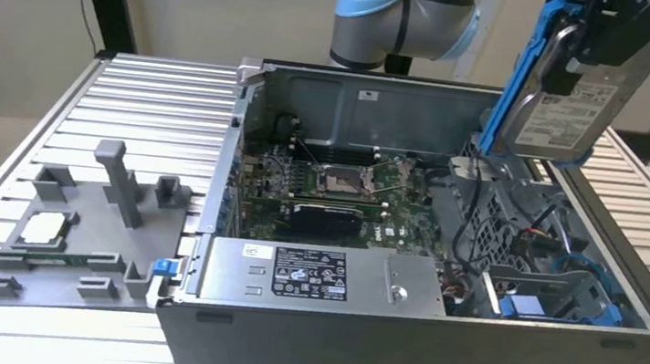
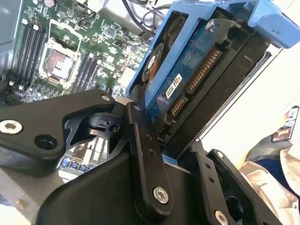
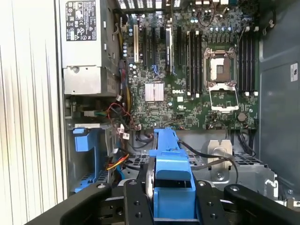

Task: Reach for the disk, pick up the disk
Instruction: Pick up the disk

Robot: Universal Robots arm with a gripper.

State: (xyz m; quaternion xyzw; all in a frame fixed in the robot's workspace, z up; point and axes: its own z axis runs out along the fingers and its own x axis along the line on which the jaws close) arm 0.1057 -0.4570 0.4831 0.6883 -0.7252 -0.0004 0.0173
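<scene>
The disk [image 1: 569,104] is held clear of the computer case [image 1: 430,341], raised above its rear corner on the exterior view's right. It hangs nearly upright, tilted slightly, with the white label facing the exterior camera and the blue bracket [image 1: 532,68] running along its edge. The gripper [image 1: 617,36] is clamped on the upper part of the disk. In the second wrist view the black fingers [image 2: 145,154] are seen pressed against both sides of the disk [image 2: 187,70], whose blue circuit board and connector edge are exposed. In the first wrist view the bracket's blue edge [image 3: 171,173] is pinched between the two black fingers [image 3: 136,201].

The case lies open on its side on the slatted metal worktop [image 1: 139,97]. Inside it, the green motherboard [image 1: 324,187] with its bare processor socket is visible, also seen in the first wrist view [image 3: 197,70]. A silver power supply [image 1: 320,278] with a white and black label sits along the near wall of the case. A blue drive bay [image 1: 557,300] is noted in the near corner on the exterior view's right, with loose cables beside it. A grey plastic moulding [image 1: 87,228] lies on the worktop just beside the case, on the exterior view's left. The arm's blue-capped joint [image 1: 381,14] stands behind the case.
</scene>
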